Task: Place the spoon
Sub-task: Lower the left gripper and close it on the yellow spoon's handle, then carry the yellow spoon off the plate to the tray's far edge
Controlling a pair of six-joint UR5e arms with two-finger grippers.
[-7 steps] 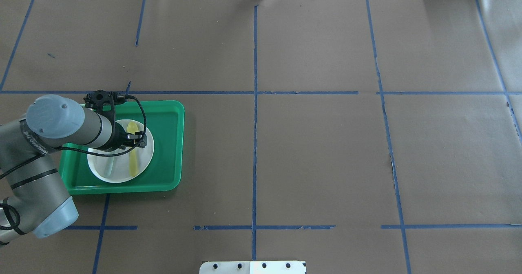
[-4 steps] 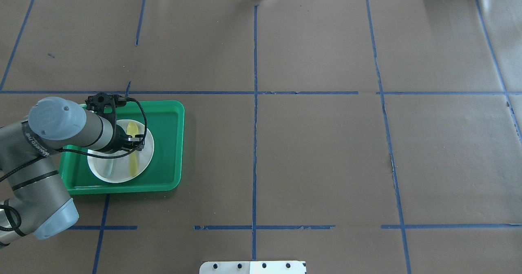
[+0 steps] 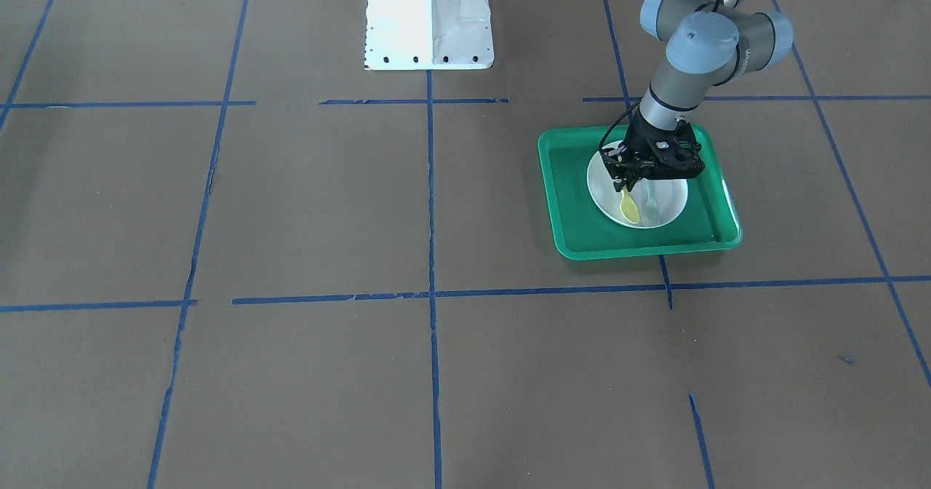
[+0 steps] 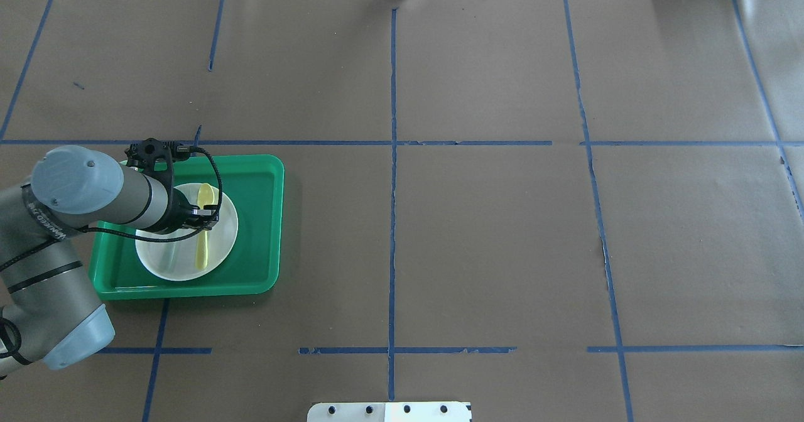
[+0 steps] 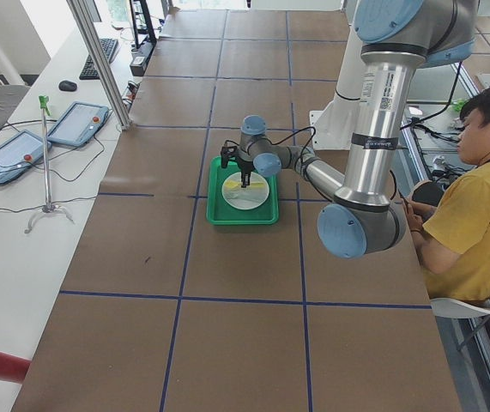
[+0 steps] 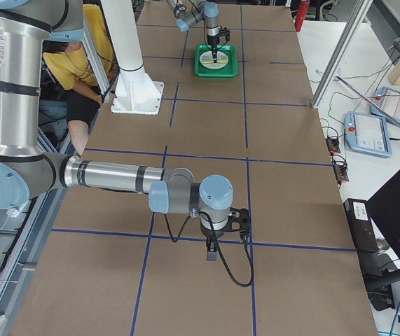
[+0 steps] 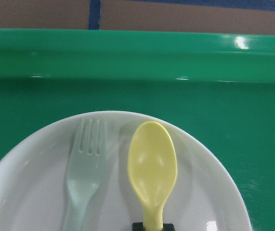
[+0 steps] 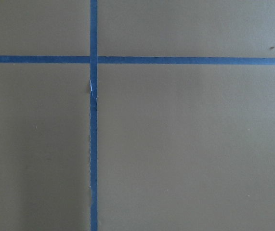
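Two slim black left fingers [image 7: 138, 226] sit tight against either side of the yellow handle, narrowed right down to its width. I read that as a pinch on the spoon [image 7: 152, 168], just behind its bowl. The bowl pokes out ahead of the fingers and the rest of the handle trails out behind them.

Directly beneath the fingers is the white plate [image 7: 209, 192], and the spoon is low over it or still touching; I can't tell which. Just beside the fingers lies a pale grey-green fork [image 7: 85, 178], parallel to the spoon and not touching it.

So this looks like the pick-up, and here's how to do it well. Keep the fingers closed on the handle, then lift straight up. No sideways drag, or the fork gets nudged. Light glossy plastic like this may skid on the smooth plate.

What a tidy little thing: oval bowl facing up, flat straight handle, shorter than the plate is wide.

Around the plate is the green tray [image 7: 137, 53], on the brown worktop [image 4: 490, 233]. Well apart, the right fingers [image 6: 212, 253] hang over bare paper; open or closed, I cannot tell.
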